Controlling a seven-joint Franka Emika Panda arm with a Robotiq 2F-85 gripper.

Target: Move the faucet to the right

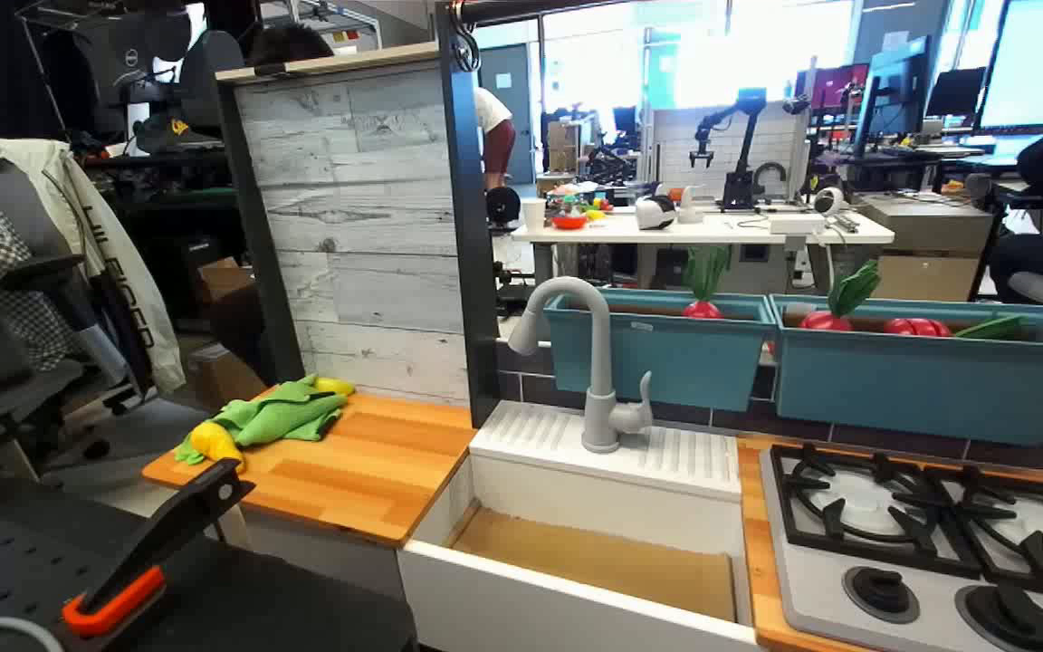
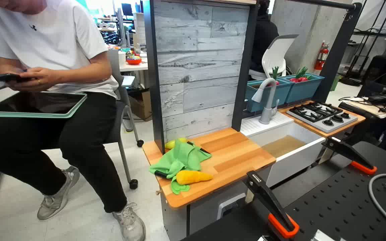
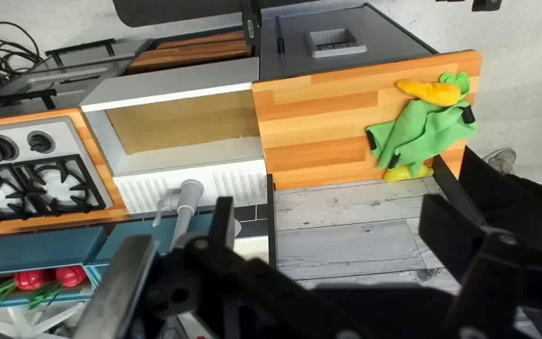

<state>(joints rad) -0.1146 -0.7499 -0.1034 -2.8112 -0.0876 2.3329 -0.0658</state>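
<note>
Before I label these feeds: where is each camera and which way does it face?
Wrist view: on the wrist, picture upside down, facing worktop and sink from the front; fingers show, apart.
Exterior view: out front, facing the faucet; fingers out of frame.
Exterior view: out before the worktop, facing the backboard; fingers out of frame.
Both exterior views share the faucet and green cloth.
</note>
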